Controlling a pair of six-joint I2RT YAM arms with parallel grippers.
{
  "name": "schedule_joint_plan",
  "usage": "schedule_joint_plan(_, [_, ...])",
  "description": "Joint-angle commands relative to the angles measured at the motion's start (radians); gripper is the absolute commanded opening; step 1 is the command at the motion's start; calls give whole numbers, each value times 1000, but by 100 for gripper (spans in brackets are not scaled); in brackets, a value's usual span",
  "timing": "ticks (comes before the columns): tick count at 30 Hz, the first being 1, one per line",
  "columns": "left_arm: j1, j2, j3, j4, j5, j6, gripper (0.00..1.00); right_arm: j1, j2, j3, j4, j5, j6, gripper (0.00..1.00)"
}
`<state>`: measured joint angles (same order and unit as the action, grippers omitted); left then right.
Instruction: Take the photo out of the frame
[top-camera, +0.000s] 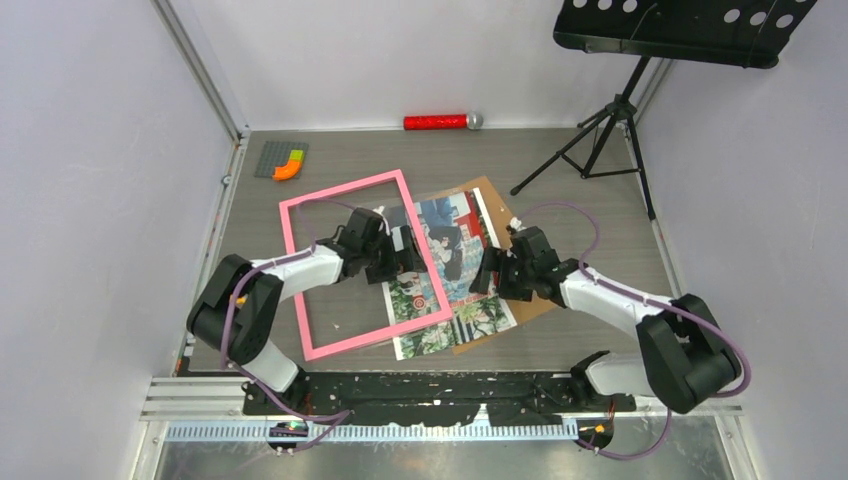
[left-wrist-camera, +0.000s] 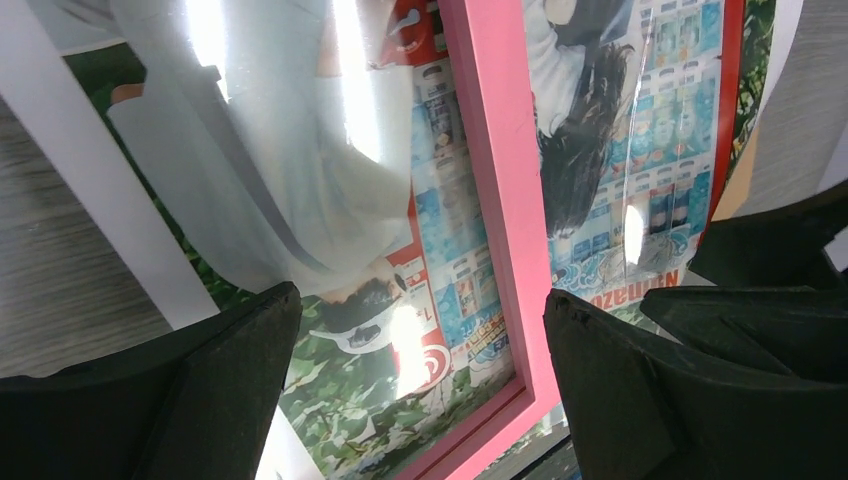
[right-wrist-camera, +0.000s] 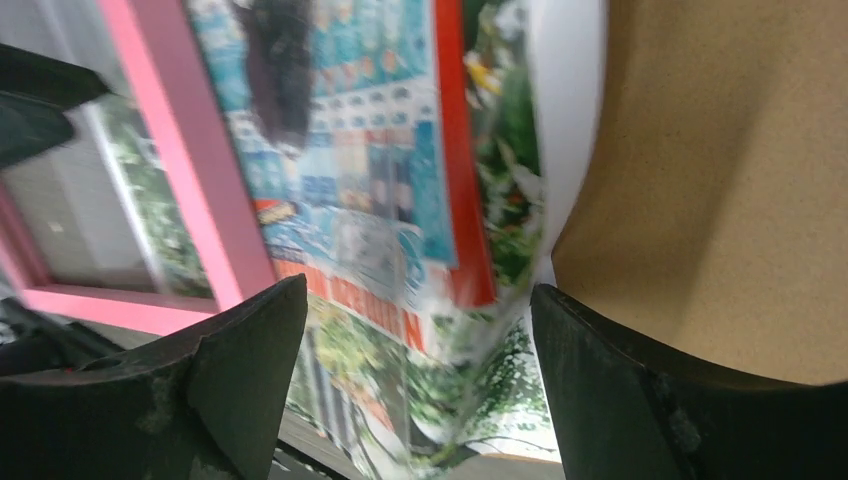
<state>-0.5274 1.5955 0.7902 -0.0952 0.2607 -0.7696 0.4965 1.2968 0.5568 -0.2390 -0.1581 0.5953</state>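
The pink frame (top-camera: 370, 337) lies on the table, and its right side crosses over the photo (top-camera: 460, 240). The photo is a colourful print with green foliage, and it rests on a brown backing board (top-camera: 528, 308). My left gripper (top-camera: 398, 255) is open above the frame's right rim. In the left wrist view the rim (left-wrist-camera: 500, 200) and the glossy photo (left-wrist-camera: 450, 290) lie between its fingers (left-wrist-camera: 200, 390). My right gripper (top-camera: 488, 272) is open over the photo's right part. Its wrist view shows the photo (right-wrist-camera: 400, 200), the frame (right-wrist-camera: 180, 170) and the board (right-wrist-camera: 720, 180).
A red cylinder with a silver end (top-camera: 440, 122) lies at the back edge. A grey baseplate with an orange piece (top-camera: 282, 160) sits at the back left. A black music stand on a tripod (top-camera: 610, 130) stands at the back right. Walls close in both sides.
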Motion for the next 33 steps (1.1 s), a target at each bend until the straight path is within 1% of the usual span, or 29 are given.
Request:
schedule_joint_plan(1, [-5, 93, -105, -59, 2, -26, 100, 28, 178, -97, 160, -206, 85, 87])
schedule_joint_plan(3, [-4, 94, -116, -46, 11, -32, 100, 28, 199, -101, 200, -233, 93, 87])
schedule_joint_plan(6, [-5, 88, -131, -46, 2, -33, 100, 28, 175, -103, 245, -235, 110, 85])
schedule_joint_plan(12, [-5, 81, -140, -66, -33, -23, 100, -4, -6, -122, 328, -214, 118, 82])
schedule_joint_plan(15, [-5, 81, -140, -70, -36, -10, 100, -47, -106, -146, 392, -199, 162, 81])
schedule_joint_plan(16, [-5, 84, -137, -72, -37, -6, 100, -53, -118, -163, 461, -215, 178, 80])
schedule_joint_plan(17, [-5, 86, -134, -76, -36, -3, 100, -58, -128, -176, 495, -225, 212, 80])
schedule_joint_plan(18, [-5, 91, -131, -80, -35, -1, 100, -56, -126, -181, 574, -251, 233, 79])
schedule_joint_plan(21, [-5, 100, -120, -80, -22, 3, 100, -51, -60, -190, 721, -333, 320, 76])
schedule_joint_plan(22, [-5, 102, -115, -83, -21, 3, 100, -51, -28, -192, 778, -340, 335, 75])
schedule_joint_plan(23, [-5, 104, -110, -86, -20, 4, 100, -52, -16, -198, 801, -345, 362, 73])
schedule_joint_plan(26, [-4, 100, -107, -91, -25, 7, 100, -52, 4, -223, 901, -315, 407, 68])
schedule_joint_plan(27, [-5, 100, -107, -93, -28, 7, 100, -52, -2, -232, 910, -286, 420, 65])
schedule_joint_plan(29, [-5, 99, -109, -102, -35, 9, 100, -51, -30, -241, 912, -240, 423, 60])
schedule_joint_plan(33, [-5, 94, -120, -99, -39, 10, 100, -51, -114, -253, 876, -127, 417, 55])
